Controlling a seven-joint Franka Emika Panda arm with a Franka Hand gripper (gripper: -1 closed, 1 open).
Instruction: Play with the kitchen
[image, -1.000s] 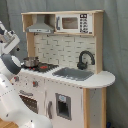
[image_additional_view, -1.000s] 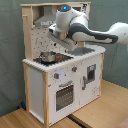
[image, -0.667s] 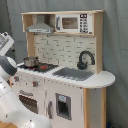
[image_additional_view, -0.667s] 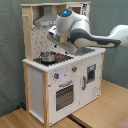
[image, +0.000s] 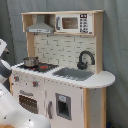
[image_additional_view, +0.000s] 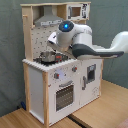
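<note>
The kitchen (image: 60, 90) is white on its fronts and worktop, with light-wood side panels and top frame. Its back wall (image: 62, 50) carries a white pattern crossed by dark lines. The hood (image: 41, 26) is grey, the faucet (image: 85, 59) black, the sink (image: 74, 74) grey. A silvery pot (image: 30, 61) sits on the black stove (image: 42, 66), which shows a red patch. In the second exterior view the arm (image_additional_view: 85, 42) is white with a glowing blue spot, the bench (image_additional_view: 95, 112) is light wood, and the backdrop (image_additional_view: 10, 55) is grey-green.
</note>
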